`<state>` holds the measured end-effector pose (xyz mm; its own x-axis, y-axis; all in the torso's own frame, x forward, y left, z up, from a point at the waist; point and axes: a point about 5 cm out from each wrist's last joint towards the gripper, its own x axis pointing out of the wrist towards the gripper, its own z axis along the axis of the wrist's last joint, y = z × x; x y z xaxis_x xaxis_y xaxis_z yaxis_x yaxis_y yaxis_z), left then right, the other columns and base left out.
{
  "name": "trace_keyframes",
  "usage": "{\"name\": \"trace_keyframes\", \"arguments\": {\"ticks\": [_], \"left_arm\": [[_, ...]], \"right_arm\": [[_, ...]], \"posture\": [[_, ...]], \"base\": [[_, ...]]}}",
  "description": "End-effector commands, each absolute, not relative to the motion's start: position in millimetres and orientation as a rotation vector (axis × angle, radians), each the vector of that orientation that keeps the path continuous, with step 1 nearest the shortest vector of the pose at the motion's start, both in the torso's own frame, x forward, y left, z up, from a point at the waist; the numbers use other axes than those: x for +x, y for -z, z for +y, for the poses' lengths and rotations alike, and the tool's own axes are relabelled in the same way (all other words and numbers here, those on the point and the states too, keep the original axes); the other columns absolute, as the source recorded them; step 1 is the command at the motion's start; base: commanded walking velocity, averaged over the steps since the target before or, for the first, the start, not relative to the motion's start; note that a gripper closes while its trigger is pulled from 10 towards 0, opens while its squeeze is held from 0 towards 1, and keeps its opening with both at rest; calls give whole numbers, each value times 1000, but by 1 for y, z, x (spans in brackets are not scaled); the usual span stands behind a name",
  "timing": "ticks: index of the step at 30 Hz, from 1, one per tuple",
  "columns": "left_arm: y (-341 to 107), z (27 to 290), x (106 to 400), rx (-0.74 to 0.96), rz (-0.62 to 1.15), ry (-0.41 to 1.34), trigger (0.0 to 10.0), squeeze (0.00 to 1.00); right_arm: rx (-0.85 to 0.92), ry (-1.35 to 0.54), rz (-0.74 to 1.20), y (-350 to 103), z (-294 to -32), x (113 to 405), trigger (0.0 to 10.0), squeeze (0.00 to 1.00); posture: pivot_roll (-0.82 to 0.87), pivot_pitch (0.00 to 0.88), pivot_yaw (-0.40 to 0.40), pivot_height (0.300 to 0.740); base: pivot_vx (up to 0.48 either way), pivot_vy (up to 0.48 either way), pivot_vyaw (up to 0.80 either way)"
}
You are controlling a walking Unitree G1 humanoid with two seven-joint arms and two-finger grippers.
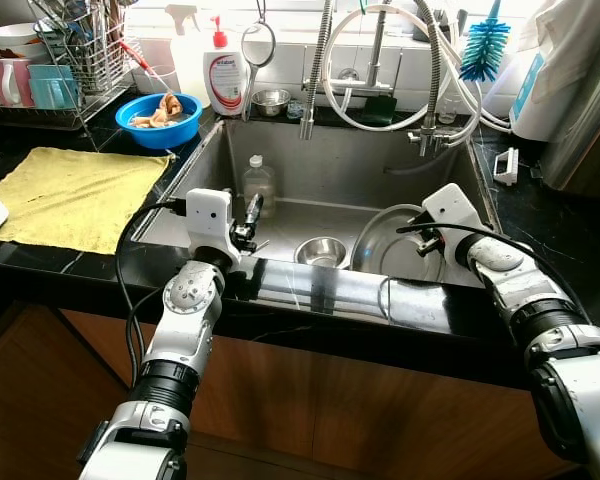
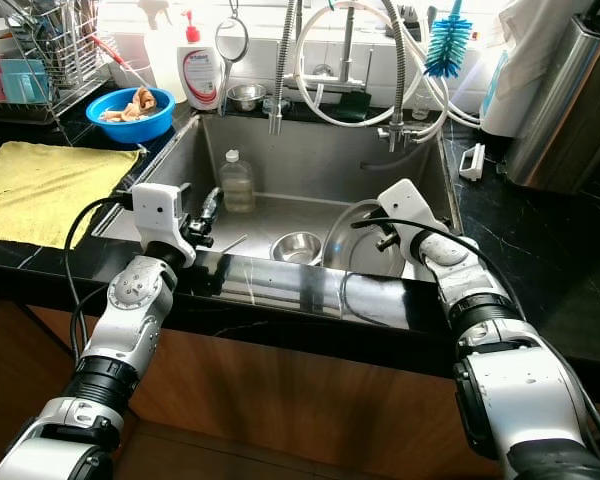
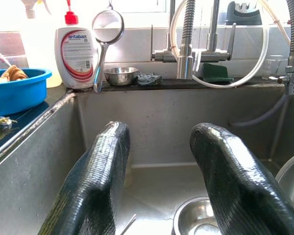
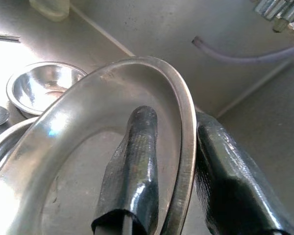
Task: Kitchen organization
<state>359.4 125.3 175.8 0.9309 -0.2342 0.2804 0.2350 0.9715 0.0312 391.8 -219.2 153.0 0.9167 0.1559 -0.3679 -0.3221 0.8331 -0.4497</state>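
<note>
At the near edge of the black worktop (image 1: 70,262), both arms reach over the front rim of the steel sink (image 1: 310,165). The left hand (image 1: 248,222) hovers above the sink's left front corner with its two black fingers (image 3: 95,181) spread apart and nothing between them. The right hand (image 4: 179,166) is down in the right half of the sink, pinching the rim of a large steel plate (image 4: 88,147): one finger lies on the plate's inner face and the other presses the outside of the rim. The plate stands tilted, and a second round steel rim shows just beneath it.

On the sink floor between the two hands sits a small steel bowl (image 1: 322,250), upright. Farther back, near the sink's left wall, a clear plastic bottle (image 1: 259,183) stands upright.

On the worktop left of the sink a yellow cloth (image 1: 75,195) lies spread flat. Beyond it, near the sink's far left corner, a blue bowl (image 1: 158,120) holds pale scraps. A wire dish rack (image 1: 75,60) stands at the far left edge.

Along the back ledge stand a white soap bottle (image 1: 225,75) with a red pump, a hanging strainer (image 1: 257,50), and another small steel bowl (image 1: 271,101). The tap (image 1: 375,50) with its coiled hoses rises behind the sink's middle, and a blue bottle brush (image 1: 483,45) stands at the far right.
</note>
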Motion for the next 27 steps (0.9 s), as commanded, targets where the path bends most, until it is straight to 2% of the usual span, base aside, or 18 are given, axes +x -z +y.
{"name": "trace_keyframes", "arguments": {"ticks": [1, 2, 5, 6, 8, 9, 13, 19, 26, 27], "left_arm": [[-174, 128, 358, 19, -278, 241, 10000, 0], [-174, 128, 358, 21, -274, 246, 10000, 0], [-173, 127, 358, 22, -269, 254, 10000, 0], [-173, 127, 357, 23, -268, 257, 10000, 0], [-173, 127, 357, 23, -268, 258, 10000, 0], [-173, 127, 357, 23, -267, 258, 10000, 0], [-173, 127, 356, 22, -267, 258, 10000, 0], [-173, 128, 355, 22, -266, 257, 10000, 0], [-171, 128, 354, 22, -262, 260, 10000, 0], [-171, 128, 354, 22, -260, 260, 10000, 0]], "right_arm": [[-510, -299, 378, -142, -214, 389, 10000, 663], [-510, -296, 382, -141, -215, 388, 10000, 976], [-511, -282, 397, -136, -216, 386, 10000, 961], [-513, -275, 397, -135, -217, 386, 10000, 875], [-517, -273, 395, -135, -217, 386, 10000, 875], [-520, -262, 383, -136, -218, 386, 10000, 0], [-518, -236, 349, -141, -219, 388, 10000, 0], [-561, -100, 162, -175, -226, 398, 10000, 0], [-459, 102, -176, -225, -239, 397, 10000, 0], [-430, 133, -275, -235, -239, 392, 10000, 0]], "posture": [[7, 0, 2, 740], [9, 0, 3, 740], [10, 0, 5, 740], [8, 0, 6, 740], [8, 0, 6, 740], [8, 0, 6, 740], [7, 0, 7, 740], [1, 0, 13, 740], [-9, 0, 22, 740], [-14, 0, 24, 740]], "base": [[0, 0, 0], [0, 0, 0], [0, 0, 0], [0, 0, 0], [0, 0, 0], [0, 0, 0], [0, 0, 0], [0, 0, 0], [0, 0, 0], [0, 0, 0]]}}
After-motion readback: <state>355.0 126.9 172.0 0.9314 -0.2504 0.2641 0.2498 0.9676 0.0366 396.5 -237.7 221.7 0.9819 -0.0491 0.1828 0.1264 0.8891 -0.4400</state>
